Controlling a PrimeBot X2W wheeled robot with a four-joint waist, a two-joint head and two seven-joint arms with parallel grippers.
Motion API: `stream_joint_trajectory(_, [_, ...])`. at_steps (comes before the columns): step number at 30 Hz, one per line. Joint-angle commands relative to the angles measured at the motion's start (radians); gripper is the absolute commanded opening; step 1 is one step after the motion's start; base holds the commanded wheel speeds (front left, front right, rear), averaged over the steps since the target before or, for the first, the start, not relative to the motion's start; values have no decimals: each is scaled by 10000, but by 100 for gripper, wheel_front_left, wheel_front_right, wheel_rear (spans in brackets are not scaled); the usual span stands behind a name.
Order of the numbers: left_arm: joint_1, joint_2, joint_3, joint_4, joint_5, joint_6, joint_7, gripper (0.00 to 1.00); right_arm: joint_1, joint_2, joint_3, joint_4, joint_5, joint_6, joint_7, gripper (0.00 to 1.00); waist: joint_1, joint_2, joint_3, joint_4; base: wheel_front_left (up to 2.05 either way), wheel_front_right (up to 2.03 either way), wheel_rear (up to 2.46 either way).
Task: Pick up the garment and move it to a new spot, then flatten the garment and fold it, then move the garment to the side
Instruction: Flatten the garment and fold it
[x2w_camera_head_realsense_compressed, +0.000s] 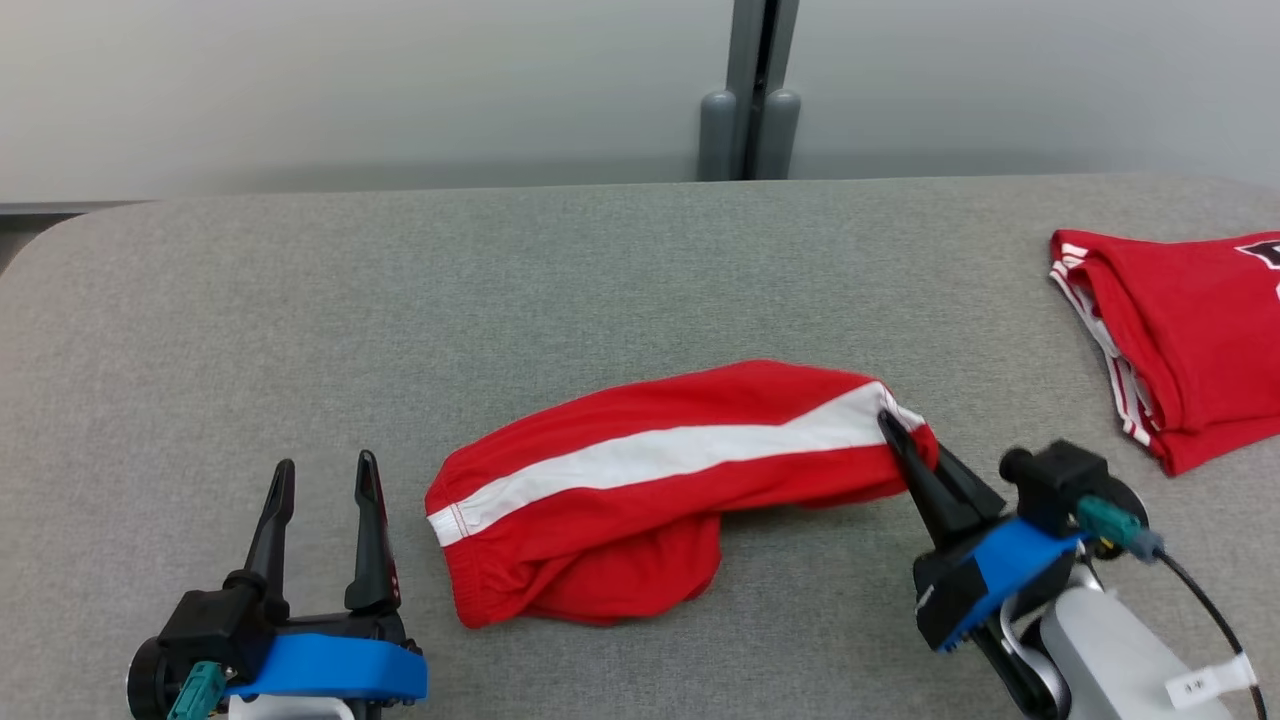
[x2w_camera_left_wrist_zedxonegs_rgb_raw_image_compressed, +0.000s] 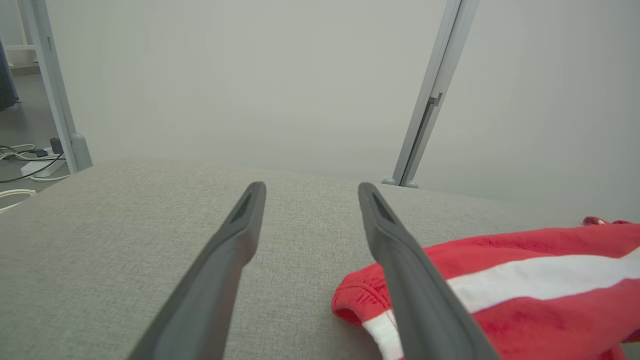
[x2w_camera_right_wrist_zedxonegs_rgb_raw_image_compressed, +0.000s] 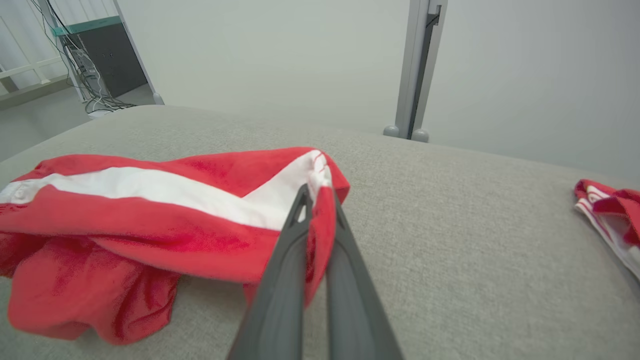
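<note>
At the near left of the table (x2w_camera_head_realsense_compressed: 600, 270) my left gripper (x2w_camera_head_realsense_compressed: 326, 462) rests, fingers apart, holding nothing. The red garment (x2w_camera_head_realsense_compressed: 640, 480) lies crumpled at the table's near middle, and my right gripper (x2w_camera_head_realsense_compressed: 890, 425) has its fingers clamped on its right end. I judge this the pick-up step; next I must lay its raised end down and let go. At the table's right side another red cloth (x2w_camera_head_realsense_compressed: 1190, 340) is cut off, and how many layers I pinch is unclear.

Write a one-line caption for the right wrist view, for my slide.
Right gripper shut on one end of the red shorts with a white stripe, crumpled on the grey table.
</note>
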Motion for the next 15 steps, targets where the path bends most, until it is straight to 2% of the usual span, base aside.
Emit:
stream_joint_trajectory(1, [102,-3,76,30,58,-42,-45,100,481,-131,-143,-336,-63,-1,-42,0,1,0,-186,-241,0,0,0])
stream_joint_trajectory(7, [222,0,72,112,149,-148,-45,100,2757,-26,-799,-2004,-300,1,499,0,1,0,-368,-506,0,0,0])
stream_joint_trajectory(11, [196,0,75,162,200,-190,-45,100,3777,312,-1327,-2469,-482,1,810,0,1,0,-453,-550,0,0,0])
stream_joint_trajectory(12, [203,-2,83,167,215,-208,-45,100,3916,392,-1463,-2520,-604,1,831,95,1,0,-478,-562,0,0,0])
stream_joint_trajectory(13, [224,0,83,176,226,-220,-45,100,4034,462,-1604,-2580,-764,1,812,100,1,0,-500,-565,0,0,0])
stream_joint_trajectory(15, [262,-2,74,207,240,-234,-45,100,4227,677,-1918,-2606,-896,1,802,100,1,0,-564,-552,0,0,0])
